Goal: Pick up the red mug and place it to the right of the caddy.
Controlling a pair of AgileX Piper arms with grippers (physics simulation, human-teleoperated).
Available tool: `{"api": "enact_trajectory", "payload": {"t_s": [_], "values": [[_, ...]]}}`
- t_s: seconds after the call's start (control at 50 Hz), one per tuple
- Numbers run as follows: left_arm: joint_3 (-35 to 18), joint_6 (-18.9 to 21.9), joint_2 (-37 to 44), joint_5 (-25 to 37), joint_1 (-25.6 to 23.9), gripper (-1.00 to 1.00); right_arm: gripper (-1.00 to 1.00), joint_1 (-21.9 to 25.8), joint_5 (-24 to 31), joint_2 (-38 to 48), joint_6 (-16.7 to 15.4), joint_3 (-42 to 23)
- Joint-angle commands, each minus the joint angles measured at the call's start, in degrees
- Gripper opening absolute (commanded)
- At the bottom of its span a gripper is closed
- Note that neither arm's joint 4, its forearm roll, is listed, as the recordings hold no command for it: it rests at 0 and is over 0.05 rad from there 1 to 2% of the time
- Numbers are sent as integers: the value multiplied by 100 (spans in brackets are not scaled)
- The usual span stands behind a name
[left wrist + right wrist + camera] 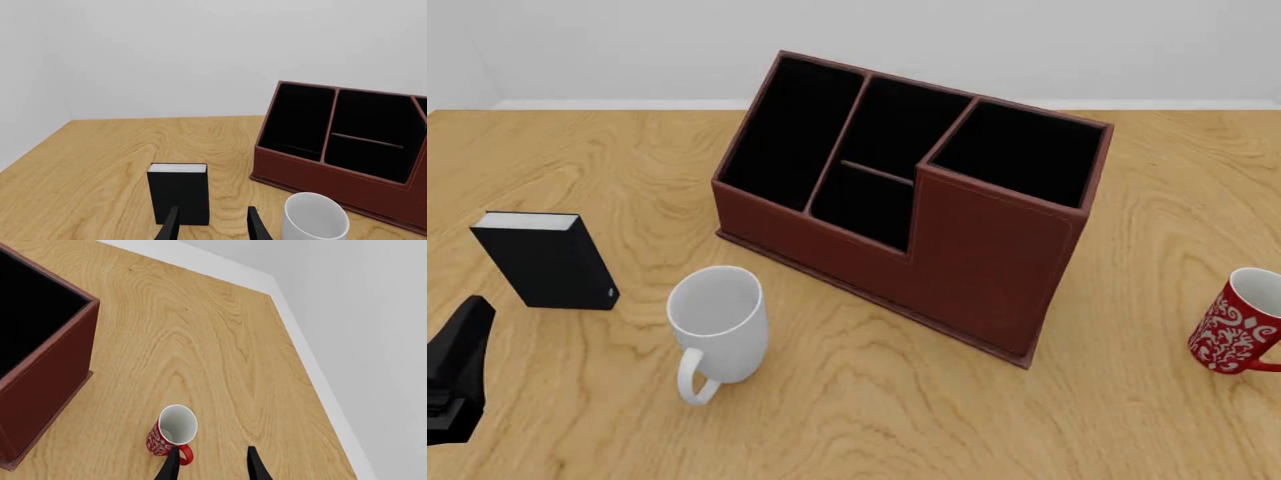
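Note:
The red mug [1234,335] with white swirls stands upright on the table at the front view's right edge, apart from the caddy [908,215], which is on its left. It also shows in the right wrist view [172,432], white inside, its handle toward the camera. My right gripper [212,467] is open and empty above the mug, and one finger [171,466] overlaps the handle in the picture. The right gripper is out of the front view. My left gripper [212,227] is open and empty, low at the table's front left [467,330].
A plain white mug [718,325] stands upright in front of the caddy's left part. A small black book-like box [547,260] stands at the left, just ahead of my left gripper [179,192]. The table's right edge [313,385] runs well away from the red mug.

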Motion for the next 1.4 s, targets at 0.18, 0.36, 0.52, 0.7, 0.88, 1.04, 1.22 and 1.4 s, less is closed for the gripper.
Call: {"api": "enact_trajectory", "payload": {"t_s": [0.18,0.36,0.52,0.7,0.88,1.04,1.22,1.4], "values": [[-21,25,-1,11,3,100,100,-112,-20,617,-743,377],[28,43,-2,-44,5,100,100,-83,-106,735,-982,648],[-27,54,-2,19,8,100,100,-147,-478,1137,-1091,745],[-11,64,-2,1,9,100,100,-166,-938,1546,-1096,940],[-23,59,-3,9,8,100,100,-218,-1174,1696,-1086,1150],[-2,63,-3,-17,9,100,100,-251,-1394,1928,-1044,1192],[32,77,-2,-47,6,100,100,-175,-1582,2108,-976,1270],[-86,80,15,60,8,100,100,-197,-1998,2505,-988,1337]]}}
